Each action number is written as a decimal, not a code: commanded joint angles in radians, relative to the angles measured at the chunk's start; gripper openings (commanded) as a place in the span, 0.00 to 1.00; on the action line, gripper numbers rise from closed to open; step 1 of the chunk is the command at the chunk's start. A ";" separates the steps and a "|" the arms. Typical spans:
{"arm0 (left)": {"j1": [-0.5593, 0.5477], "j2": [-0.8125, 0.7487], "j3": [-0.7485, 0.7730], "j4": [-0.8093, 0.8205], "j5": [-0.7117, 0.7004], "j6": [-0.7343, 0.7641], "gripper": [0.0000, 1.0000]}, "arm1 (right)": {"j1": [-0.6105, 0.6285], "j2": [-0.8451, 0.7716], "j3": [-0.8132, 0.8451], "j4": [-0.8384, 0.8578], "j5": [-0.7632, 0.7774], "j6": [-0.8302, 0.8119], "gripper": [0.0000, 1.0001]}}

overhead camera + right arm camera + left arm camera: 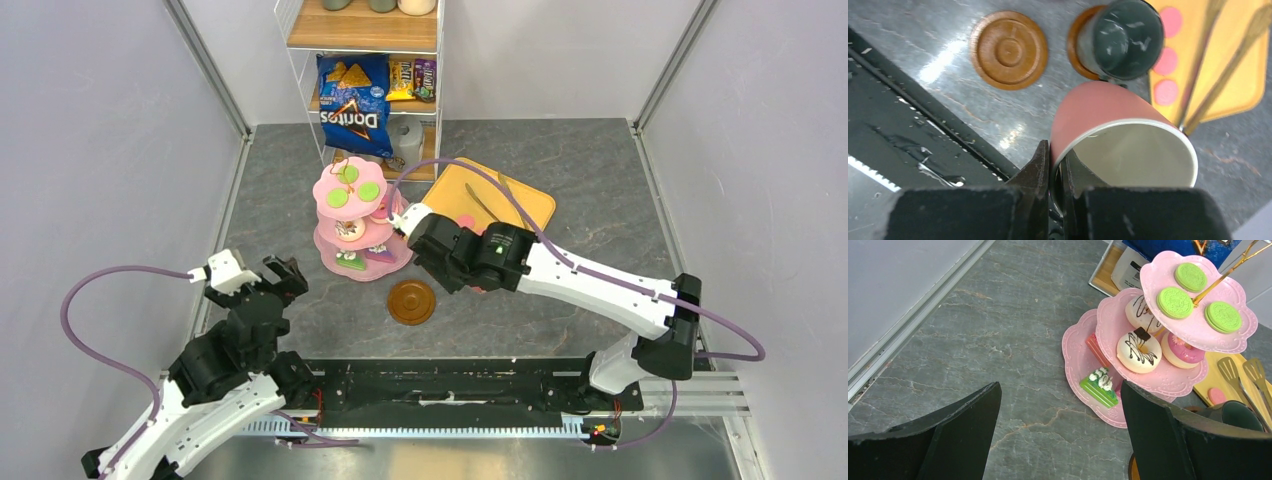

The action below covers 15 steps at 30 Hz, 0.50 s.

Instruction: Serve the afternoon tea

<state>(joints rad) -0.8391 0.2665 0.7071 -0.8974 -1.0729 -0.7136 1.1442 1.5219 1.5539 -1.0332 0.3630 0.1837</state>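
The pink three-tier stand [330, 238] stands mid-table with green macarons [1174, 302] on the top tier, donuts [1138, 351] on the middle one and a green cake slice [1099, 387] at the bottom. My right gripper [1057, 152] is shut on the rim of the pink mug [1098, 115], holding it tilted above the table. Below it the dark-green mug [1125, 40] sits on a brown saucer [1076, 47]. A second saucer [1009, 50] lies bare beside it. My left gripper [1060, 410] is open over bare table, left of the stand.
A yellow tray [525, 205] right of the stand carries pink macarons [1166, 92] and two slotted serving utensils. A shelf unit with a blue Doritos bag [353, 105] stands behind the stand. Grey walls close in both sides.
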 commanded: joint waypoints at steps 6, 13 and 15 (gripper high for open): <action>0.003 -0.010 0.016 -0.011 -0.059 -0.054 0.95 | 0.048 0.114 -0.028 0.234 -0.126 -0.095 0.00; 0.003 -0.018 0.016 -0.015 -0.062 -0.058 0.95 | 0.048 0.220 -0.004 0.294 -0.189 -0.157 0.00; 0.003 -0.018 0.015 -0.015 -0.061 -0.060 0.95 | 0.050 0.241 -0.003 0.311 -0.202 -0.174 0.00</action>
<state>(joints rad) -0.8391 0.2581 0.7071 -0.9142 -1.0893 -0.7258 1.1919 1.7565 1.5185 -0.8188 0.1864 0.0761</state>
